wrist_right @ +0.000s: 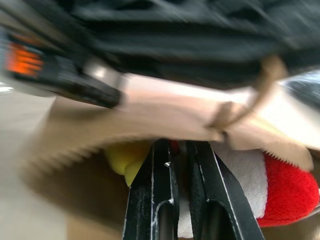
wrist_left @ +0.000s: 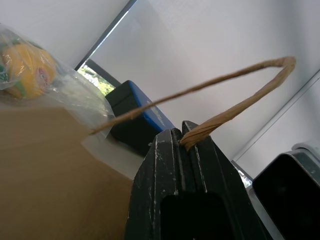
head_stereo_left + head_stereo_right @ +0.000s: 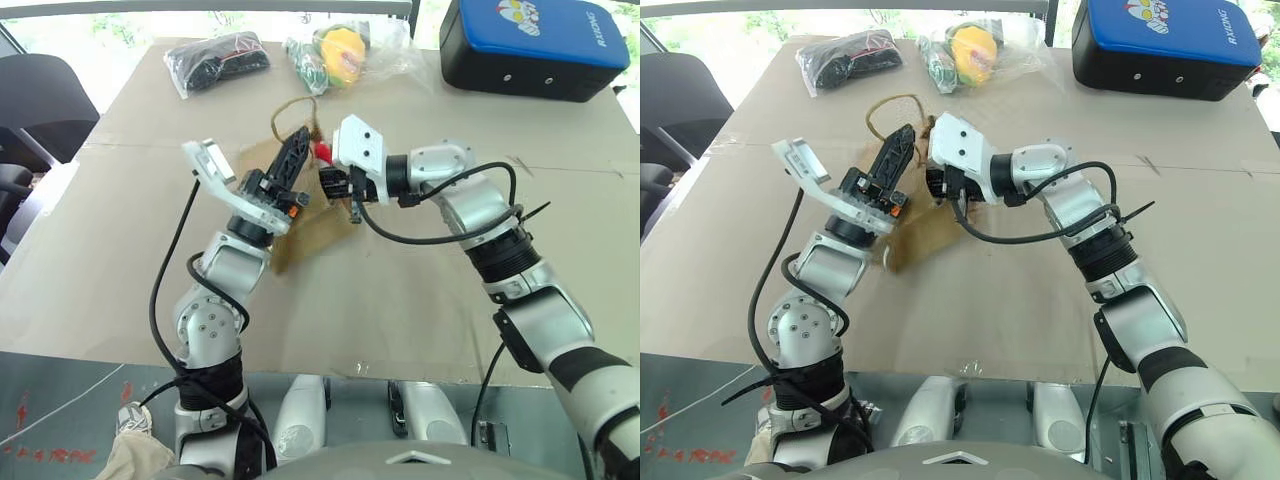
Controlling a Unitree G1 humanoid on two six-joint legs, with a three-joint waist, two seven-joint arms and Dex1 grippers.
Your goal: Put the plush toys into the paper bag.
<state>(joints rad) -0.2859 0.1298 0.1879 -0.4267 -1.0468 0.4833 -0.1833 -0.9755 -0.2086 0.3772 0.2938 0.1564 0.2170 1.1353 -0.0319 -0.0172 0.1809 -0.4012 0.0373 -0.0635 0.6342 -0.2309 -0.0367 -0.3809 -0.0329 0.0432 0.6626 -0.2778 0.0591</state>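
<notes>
The left gripper (image 3: 297,150) is clenched on one twisted paper loop handle (image 2: 235,95) of the paper bag (image 3: 315,235), the cord pinched flat between its two black fingers (image 2: 165,175) and arching out past their tips. The brown kraft bag hangs just below this gripper, its mouth lifted and its lower part resting on the tabletop (image 3: 400,310).

The right gripper (image 1: 181,155) sits at the bag's mouth, right beside the left gripper. Its fingers are nearly together, with a narrow gap, pressed into the white chicken (image 1: 245,175). The plush is soft and fuzzy, with its red comb (image 1: 290,192) to one side of the fingers and its yellow feet (image 1: 125,157) to the other, just under the bag's serrated paper edge.
</notes>
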